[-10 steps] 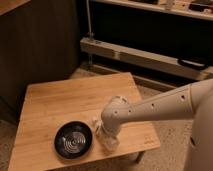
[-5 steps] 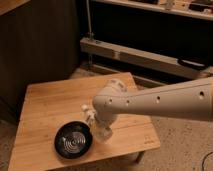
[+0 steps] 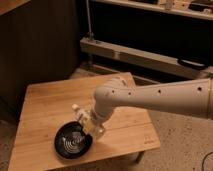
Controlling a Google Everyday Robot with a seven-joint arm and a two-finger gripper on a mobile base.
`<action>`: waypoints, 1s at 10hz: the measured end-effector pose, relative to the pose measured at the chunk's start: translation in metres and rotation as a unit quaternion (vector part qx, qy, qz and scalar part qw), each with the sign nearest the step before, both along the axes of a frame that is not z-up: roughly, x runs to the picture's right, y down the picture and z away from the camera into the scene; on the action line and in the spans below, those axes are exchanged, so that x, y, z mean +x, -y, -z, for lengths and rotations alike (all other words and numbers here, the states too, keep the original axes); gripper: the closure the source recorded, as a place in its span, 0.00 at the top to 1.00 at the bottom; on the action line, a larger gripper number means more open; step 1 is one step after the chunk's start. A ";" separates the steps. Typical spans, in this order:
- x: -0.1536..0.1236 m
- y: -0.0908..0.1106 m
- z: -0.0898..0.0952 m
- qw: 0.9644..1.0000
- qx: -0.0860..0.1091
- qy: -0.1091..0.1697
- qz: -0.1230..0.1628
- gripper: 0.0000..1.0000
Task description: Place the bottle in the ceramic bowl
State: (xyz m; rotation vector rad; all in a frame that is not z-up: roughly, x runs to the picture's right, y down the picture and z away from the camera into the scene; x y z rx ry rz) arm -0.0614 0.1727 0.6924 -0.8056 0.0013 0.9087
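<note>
The black glossy ceramic bowl (image 3: 73,142) with light rings inside sits near the front left of the wooden table (image 3: 45,107). My gripper (image 3: 91,125) is at the end of the white arm, just above the bowl's right rim. It is shut on the small clear bottle (image 3: 83,117). The bottle is tilted, its white cap (image 3: 75,108) pointing up and left, over the bowl's far right edge. The bottle's lower part is hidden by the gripper.
The white arm (image 3: 150,97) reaches in from the right across the table's right half. A metal rail and dark shelving (image 3: 145,55) stand behind the table. Speckled floor (image 3: 185,145) lies to the right, with the table's front edge close to the bowl.
The arm has swung left and up with the bottle in the gripper, from the bowl's right side to above its right rim. The bowl has not moved.
</note>
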 end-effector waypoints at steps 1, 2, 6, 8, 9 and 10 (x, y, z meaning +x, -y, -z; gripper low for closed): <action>-0.011 -0.013 -0.015 1.000 -0.013 0.026 0.002 0.00; -0.027 -0.028 -0.028 0.998 -0.026 0.054 0.011 0.00; -0.093 -0.057 -0.048 0.987 -0.058 0.133 0.072 0.00; -0.103 -0.058 -0.049 0.983 -0.066 0.144 0.093 0.09; -0.104 -0.060 -0.050 0.983 -0.067 0.142 0.096 0.20; -0.100 -0.061 -0.051 0.984 -0.064 0.136 0.093 0.31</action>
